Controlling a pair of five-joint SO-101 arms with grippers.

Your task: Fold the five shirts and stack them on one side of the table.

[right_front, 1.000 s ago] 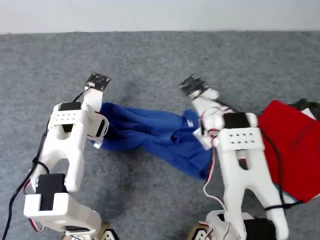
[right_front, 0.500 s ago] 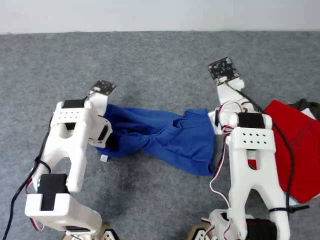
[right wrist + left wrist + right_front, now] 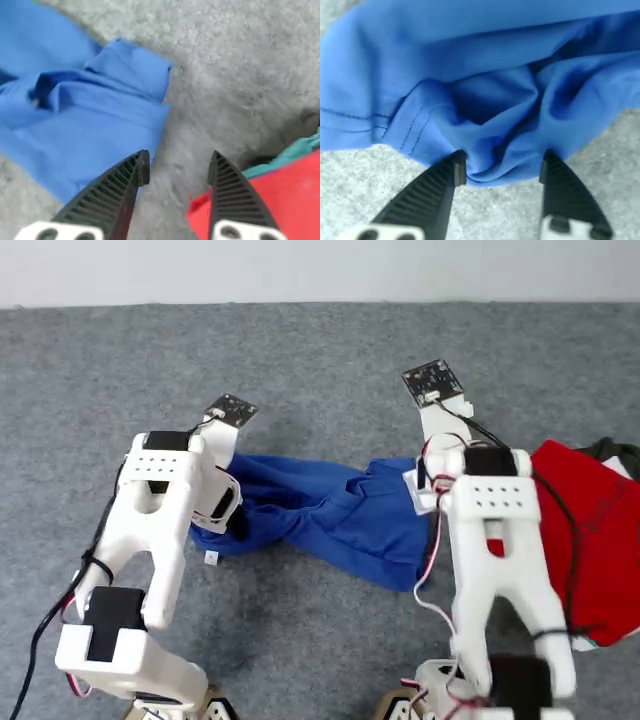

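Blue shirt (image 3: 330, 515): crumpled on tabletop (image 3: 320, 360).
Left tool (image 3: 502, 167): jaws apart, straddling the shirt's bunched edge.
Right tool (image 3: 177, 167): jaws apart, just beside its other end, near the red shirt (image 3: 590, 530).
Advice: grip both ends, spread flat before folding.

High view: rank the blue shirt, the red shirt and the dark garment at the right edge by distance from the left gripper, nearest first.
1. The blue shirt: mid-table, its left end lies right at the left gripper.
2. The red shirt: far over on the right side.
3. The dark garment: at the right edge, just past the red shirt's far corner.
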